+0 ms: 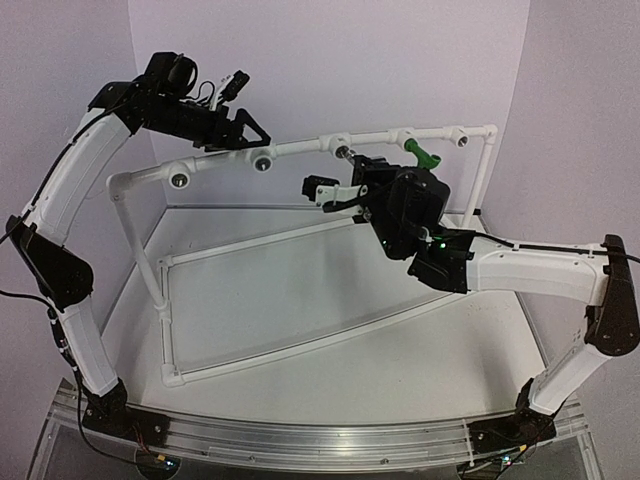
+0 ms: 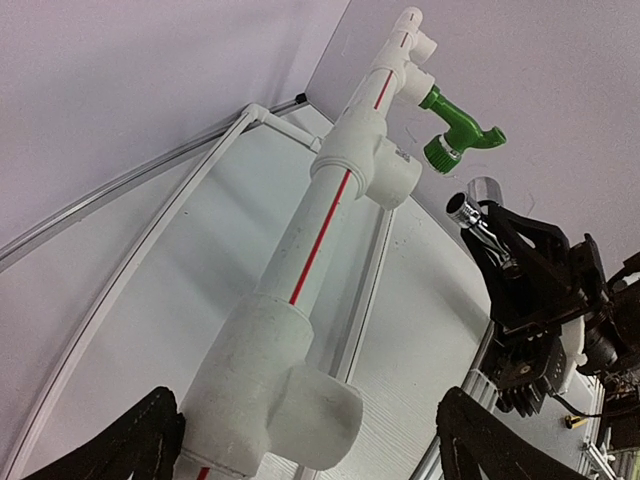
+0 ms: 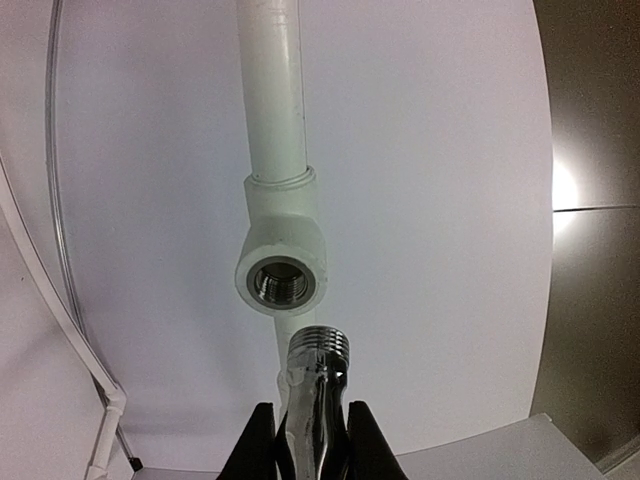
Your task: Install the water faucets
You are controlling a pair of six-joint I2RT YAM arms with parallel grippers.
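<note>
We have the right claw (image 3: 305, 445) clamped on the chrome faucet (image 3: 318, 375), its axis toward twelve o'clock, the socket (image 3: 282, 282) just beyond at eleven, while our left claw (image 2: 310, 440) gapes wide astride the pipe (image 2: 330, 200).

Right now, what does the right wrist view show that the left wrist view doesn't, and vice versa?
Right wrist only: the metal thread inside the open port of the white plastic tee fitting, with the threaded end of the shiny chrome metal faucet lined up below it, not yet in. Left wrist only: the bright green plastic faucet already seated farther along, the red stripe on the white pipe, and the left gripper open astride a near fitting. Both: the chrome faucet clamped in the right gripper, and the white pipe.
</note>
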